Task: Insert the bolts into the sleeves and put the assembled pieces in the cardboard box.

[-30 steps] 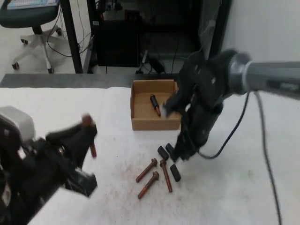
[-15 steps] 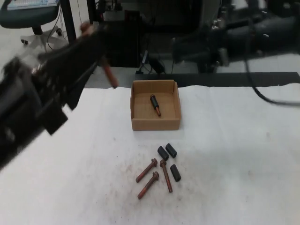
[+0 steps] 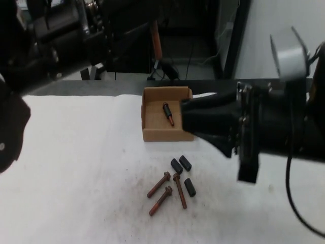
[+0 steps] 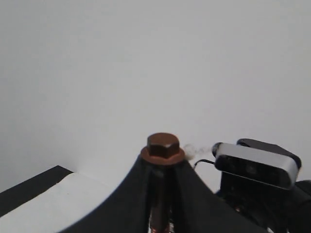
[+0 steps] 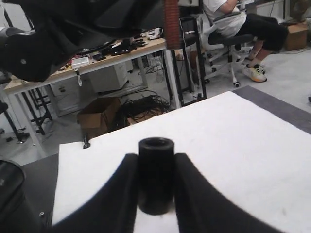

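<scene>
Your left tool (image 4: pixel 163 167) is clamped on a bolt (image 4: pixel 163 147) just under its head, raised beyond the cardboard box (image 3: pixel 168 135). Your right tool (image 5: pixel 156 162) pinches a sleeve (image 5: pixel 156 182) near that box. Both pieces look rigid and light, so hold them mid-body.

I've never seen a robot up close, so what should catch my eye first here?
The left claw grips a rusty bolt, raised above the bench; the right claw holds a black sleeve. On the white bench a cardboard box holds one assembled piece, with loose bolts and sleeves lying nearer the camera.
</scene>
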Controlling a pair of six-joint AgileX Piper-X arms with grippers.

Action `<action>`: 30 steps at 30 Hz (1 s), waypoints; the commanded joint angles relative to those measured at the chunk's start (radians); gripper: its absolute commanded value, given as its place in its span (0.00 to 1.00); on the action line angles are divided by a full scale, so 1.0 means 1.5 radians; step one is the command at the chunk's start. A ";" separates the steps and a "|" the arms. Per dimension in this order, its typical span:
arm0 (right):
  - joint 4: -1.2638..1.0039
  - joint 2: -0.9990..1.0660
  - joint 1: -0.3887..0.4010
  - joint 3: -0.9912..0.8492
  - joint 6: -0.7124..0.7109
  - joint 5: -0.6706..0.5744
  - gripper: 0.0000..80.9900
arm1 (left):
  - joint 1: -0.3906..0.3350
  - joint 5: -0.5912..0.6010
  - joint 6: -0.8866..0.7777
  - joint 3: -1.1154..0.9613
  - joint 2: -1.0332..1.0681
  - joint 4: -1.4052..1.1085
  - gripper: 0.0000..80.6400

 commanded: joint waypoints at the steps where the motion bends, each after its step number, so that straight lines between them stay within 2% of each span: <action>1: -0.065 -0.006 0.038 0.019 -0.001 0.094 0.01 | -0.005 0.010 0.021 -0.026 0.008 -0.008 0.00; 7: -0.134 -0.004 0.051 0.021 -0.004 0.199 0.01 | -0.025 0.010 0.021 -0.026 0.008 -0.008 0.00; 16: -0.168 -0.002 0.051 0.020 -0.004 0.198 0.01 | -0.076 -0.025 0.080 -0.026 0.020 -0.005 0.00; 30: -0.160 -0.002 0.051 0.020 -0.004 0.194 0.01 | -0.076 -0.046 0.105 -0.026 0.031 -0.004 0.00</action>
